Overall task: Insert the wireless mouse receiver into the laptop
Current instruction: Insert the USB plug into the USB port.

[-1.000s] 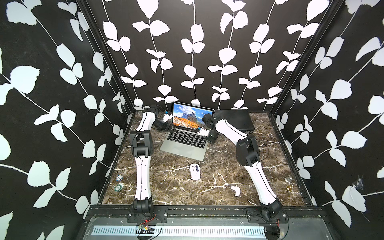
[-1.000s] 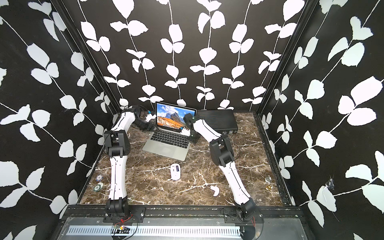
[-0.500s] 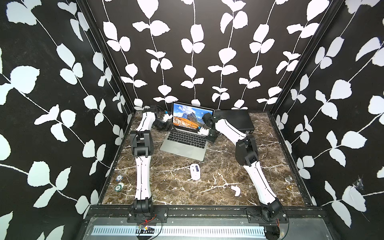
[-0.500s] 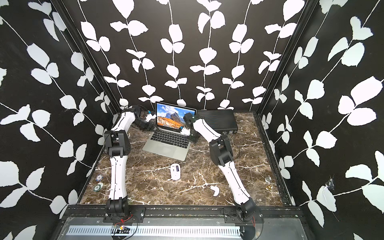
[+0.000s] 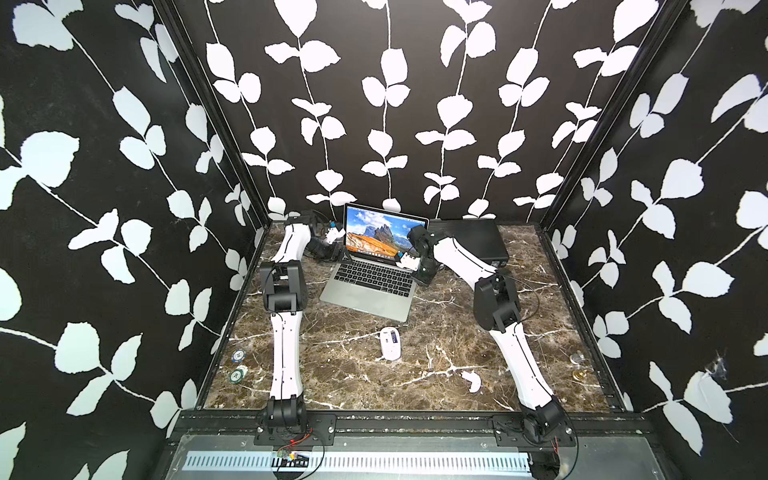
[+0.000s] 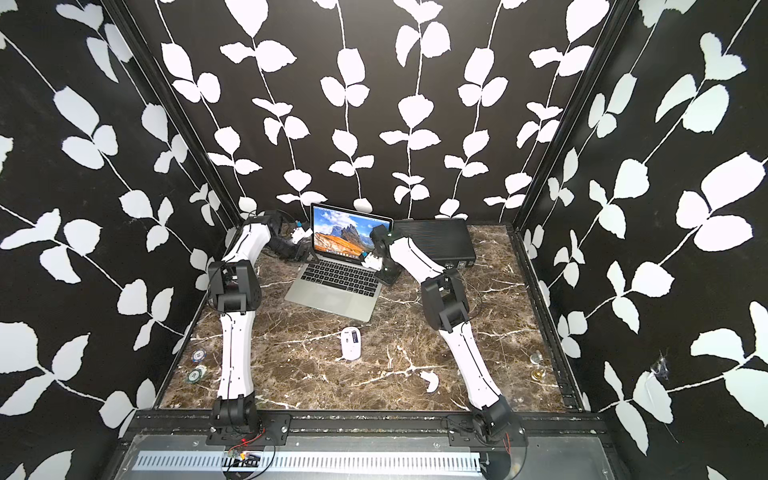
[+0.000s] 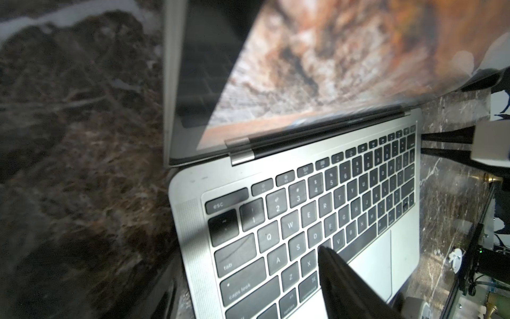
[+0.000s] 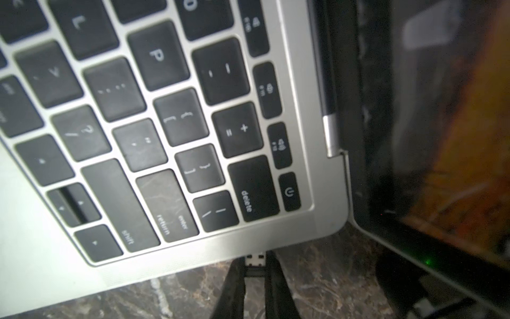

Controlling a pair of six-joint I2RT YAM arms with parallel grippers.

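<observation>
the laptop point(image 5: 374, 297) is silver with black keys and an orange-and-blue screen. the mouse point(image 5: 390, 343) is white, the receiver point(image 8: 255, 259) silver and black. the table point(image 5: 353, 374) is brown marble veined white; the walls point(image 5: 390, 104) are black with white leaves.

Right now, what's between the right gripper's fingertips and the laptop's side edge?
The receiver: the right gripper pinches it, metal end at the laptop edge. Shows in the right wrist view.
</observation>
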